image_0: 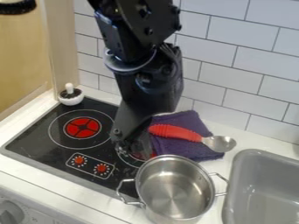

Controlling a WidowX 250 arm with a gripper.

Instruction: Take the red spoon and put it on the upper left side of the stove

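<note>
At the left end of the desk point(14, 163), just beyond the stove's far corner, sits a small white lidded jar point(71, 96) with a knob on top; placed there, it leaves the stovetop point(35, 139) free beside it. The left burner point(82, 127) lies near that corner, and the upper left side seems meant to receive the spoon. Nearer the front edge are two red printed dials point(79, 160) point(102, 168).

The gripper point(132, 148) hangs over the right part of the stove, partly hiding the burner there. Whether it is open or closed, I cannot tell. Its place close to the handle suggests the pickup is the step in hand, with the carry across the stove still to do.

To its right, a crumpled purple cloth point(182, 151) lies on the desk, and the red-handled spoon point(175, 132) rests across it. The handle points towards the stove, which probably suits a grasp there; the metal bowl reaches past the cloth towards the sink. The cloth could snag or drag if the grasp goes too low. In front, the steel pot point(175, 188) stands at the stove's near right corner, so a low swing might knock it. The grey sink point(265, 188) is at far right.
</note>
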